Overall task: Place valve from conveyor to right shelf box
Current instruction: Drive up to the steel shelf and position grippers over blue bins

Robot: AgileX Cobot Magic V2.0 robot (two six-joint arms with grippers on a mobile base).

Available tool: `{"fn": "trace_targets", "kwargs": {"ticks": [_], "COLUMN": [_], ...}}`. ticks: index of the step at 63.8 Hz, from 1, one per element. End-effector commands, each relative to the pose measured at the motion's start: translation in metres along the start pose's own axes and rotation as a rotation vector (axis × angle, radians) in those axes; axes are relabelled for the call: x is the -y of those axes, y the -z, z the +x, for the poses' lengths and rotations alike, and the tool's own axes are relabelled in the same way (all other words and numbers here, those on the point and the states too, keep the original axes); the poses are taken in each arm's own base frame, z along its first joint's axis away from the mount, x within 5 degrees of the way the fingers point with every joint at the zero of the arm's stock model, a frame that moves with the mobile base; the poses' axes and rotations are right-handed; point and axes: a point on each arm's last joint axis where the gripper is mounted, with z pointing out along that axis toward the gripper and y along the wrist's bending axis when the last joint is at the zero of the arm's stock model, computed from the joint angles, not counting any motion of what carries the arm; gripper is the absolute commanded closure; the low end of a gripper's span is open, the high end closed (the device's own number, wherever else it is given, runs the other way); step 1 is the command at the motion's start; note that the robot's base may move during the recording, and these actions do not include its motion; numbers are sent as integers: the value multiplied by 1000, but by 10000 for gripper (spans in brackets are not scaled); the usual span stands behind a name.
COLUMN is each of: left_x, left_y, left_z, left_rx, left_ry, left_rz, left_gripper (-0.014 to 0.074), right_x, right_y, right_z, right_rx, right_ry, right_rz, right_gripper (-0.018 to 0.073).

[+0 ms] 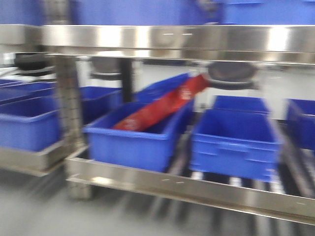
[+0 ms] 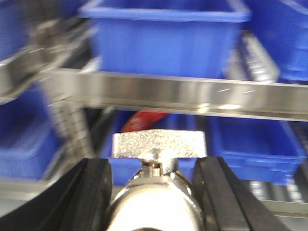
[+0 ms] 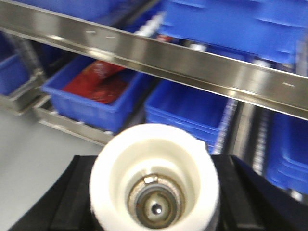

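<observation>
Blurrily, from the front: one steel shelf rack point(image 1: 187, 37) with shiny rails, loaded with blue plastic bins point(image 1: 29, 123). Three bins countable along the near row:
- a middle bin point(image 1: 133, 142), with a single red packet point(image 1: 162, 105) leaning out of it
- a right-hand bin point(image 1: 231, 145) just beside it
- an edge bin point(image 1: 301, 123), cut off by the right border

More blue bins behind and to the left, too smeared to count.

From the left wrist: left gripper point(image 2: 156, 202), two black fingers point(image 2: 91, 197) closed against both sides of one chrome valve point(image 2: 159, 144). Flat, rough silver handle on the valve's far side. Held in the air facing the rack, below one steel rail point(image 2: 192, 94).

From the right wrist: right gripper point(image 3: 154, 202), two black fingers point(image 3: 65, 207) pressed onto one white-ended valve point(image 3: 154, 139). Round white mouth toward the camera, one metal ring inside it. Held short of the rack, apart from every bin.

Two valves in all, one per gripper, both outside the bins.
</observation>
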Motion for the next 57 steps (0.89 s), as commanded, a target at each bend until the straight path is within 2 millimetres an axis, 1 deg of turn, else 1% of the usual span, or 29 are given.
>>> {"fn": "trace_targets", "kwargs": {"ticks": [1, 57], "left_x": [3, 3], "left_y": [9, 9], "left_z": [-10, -10], "left_rx": [83, 83], "left_ry": [10, 10], "left_rz": [15, 15], "left_gripper": [708, 708], "right_x": [0, 0], "right_y": [9, 9], "right_z": [-10, -10], "right_rx": [97, 97], "right_ry": [8, 8], "right_rz": [11, 11], "right_gripper": [711, 711]}}
